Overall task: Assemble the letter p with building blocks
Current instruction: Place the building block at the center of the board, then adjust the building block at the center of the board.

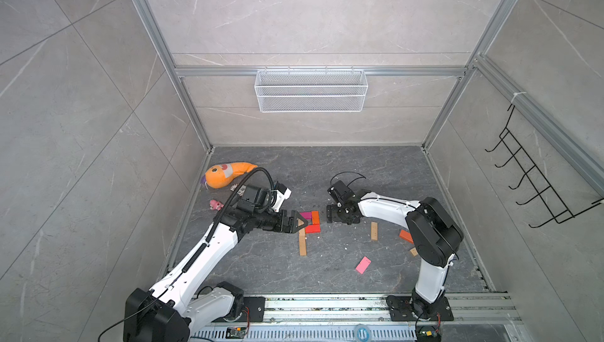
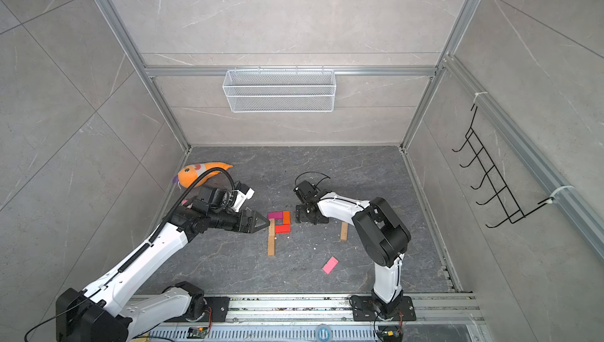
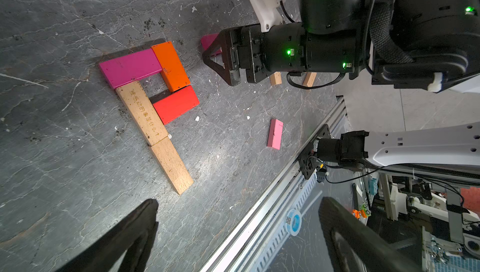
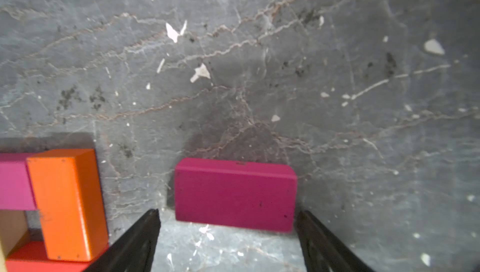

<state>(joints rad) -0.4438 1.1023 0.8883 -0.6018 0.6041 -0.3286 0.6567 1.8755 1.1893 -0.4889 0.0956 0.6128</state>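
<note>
letter p (image 3: pixel 145 96): flat on counter (image 3: pixel 52 166), mid-scene; magenta brick (image 3: pixel 130 68) on top, orange brick (image 3: pixel 171 66) at side, red brick (image 3: pixel 175 104) below, two tan stem bricks (image 3: pixel 141 113) end to end.
left hand (image 1: pixel 300 222): wide, empty, just beside stem's upper end; covers that end in the top left view only, whole letter plain in left wrist view.
right hand (image 4: pixel 228 213): wide, gripping nothing; tips either side of dark magenta brick (image 4: pixel 235 195), contact unclear.
dark magenta brick: on counter near orange brick, apart from it; full in right wrist view, one corner in left wrist view, hidden under right hand in both top views.
light pink brick (image 1: pixel 363 265): loose, well apart from letter; in top and left wrist views.
loose tan brick (image 1: pixel 374 231): near right arm (image 1: pixel 431 232).
loose orange brick (image 1: pixel 406 236): against right arm, seen in a top view only.
orange plush toy (image 1: pixel 228 173), small pink plush (image 1: pixel 216 204): far-left corner; top views only.
</note>
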